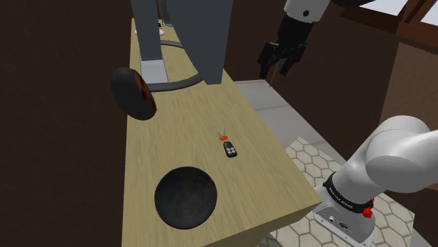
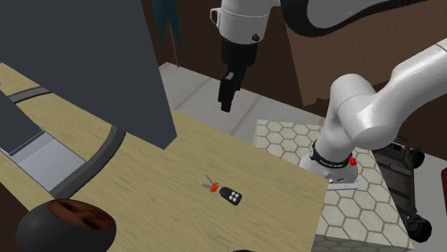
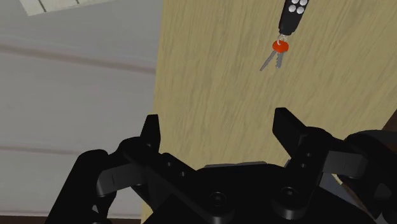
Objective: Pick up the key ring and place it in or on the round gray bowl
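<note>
Key ring – a black fob, a red loop and two thin keys – lies flat on the wooden table, out in the open between the dark round bowl and the tall grey block behind it. The gripper hangs high above the table's far side, well apart from the keys, its two black fingers spread wide with nothing between them. In the wrist view the key ring sits well ahead of the gripper and off to one side, so a straight drop from here would likely close on bare wood. Because the thing is so low and flat, I judge the main risks to be fingertips hitting the tabletop, or pinching only a key so that the fob dangles and slips out on the way. A second dark round dish with a reddish-brown inside sits at the table's edge – it could be mistaken for the target.
</note>
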You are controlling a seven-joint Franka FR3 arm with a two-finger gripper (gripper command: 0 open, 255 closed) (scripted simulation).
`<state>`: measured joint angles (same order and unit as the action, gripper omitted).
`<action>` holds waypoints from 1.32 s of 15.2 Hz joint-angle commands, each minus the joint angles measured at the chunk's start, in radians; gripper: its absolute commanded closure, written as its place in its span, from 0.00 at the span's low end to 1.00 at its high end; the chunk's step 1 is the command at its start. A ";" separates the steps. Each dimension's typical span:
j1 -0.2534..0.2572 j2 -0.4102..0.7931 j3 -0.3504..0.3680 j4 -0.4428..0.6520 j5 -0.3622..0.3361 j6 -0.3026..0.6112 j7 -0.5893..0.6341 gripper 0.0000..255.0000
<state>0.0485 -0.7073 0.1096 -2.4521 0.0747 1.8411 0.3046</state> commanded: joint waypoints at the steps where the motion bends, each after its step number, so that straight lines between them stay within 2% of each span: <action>1: 0.014 0.011 0.036 -0.041 0.022 0.043 0.043 0.00; 8: 0.058 0.126 0.160 -0.112 0.090 0.201 0.180 0.00; 16: 0.089 0.344 0.307 -0.118 0.128 0.396 0.348 0.00; 20: 0.086 0.382 0.318 -0.145 0.124 0.461 0.354 0.00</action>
<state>0.1366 -0.3396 0.4241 -2.5928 0.2011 2.2825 0.6552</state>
